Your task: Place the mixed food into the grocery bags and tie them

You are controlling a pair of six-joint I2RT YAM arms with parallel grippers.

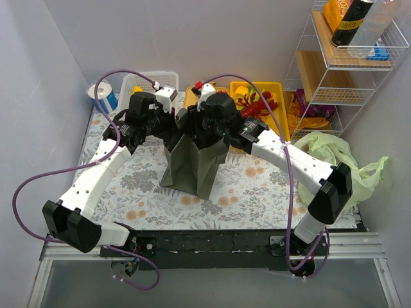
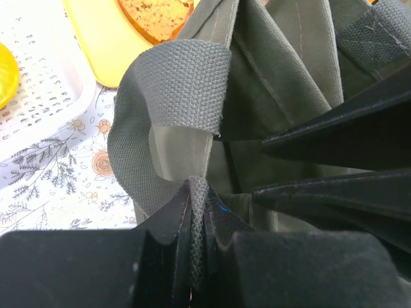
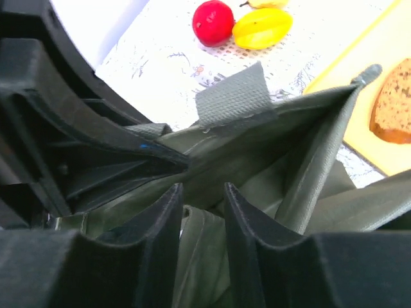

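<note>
The left jaws are pinching the strap (image 2: 183,83) of the olive tote (image 1: 192,168) just beneath them, likely for opening the bag, while the right jaws are straddling its fabric, narrowly parted; I cannot tell if they grip.

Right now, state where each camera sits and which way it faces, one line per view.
Top external: above and behind the bases, looking down on the dark olive-grey fabric tote; both white arms show whole.
Left wrist: on the left gripper, looking along its black fingers, clamped on the tote's woven strap.
Right wrist: on the right gripper, fingers straddling tote fabric.
Shared: both wrist views catch the tote and a brown bread slice on the yellow plastic tray.
</note>
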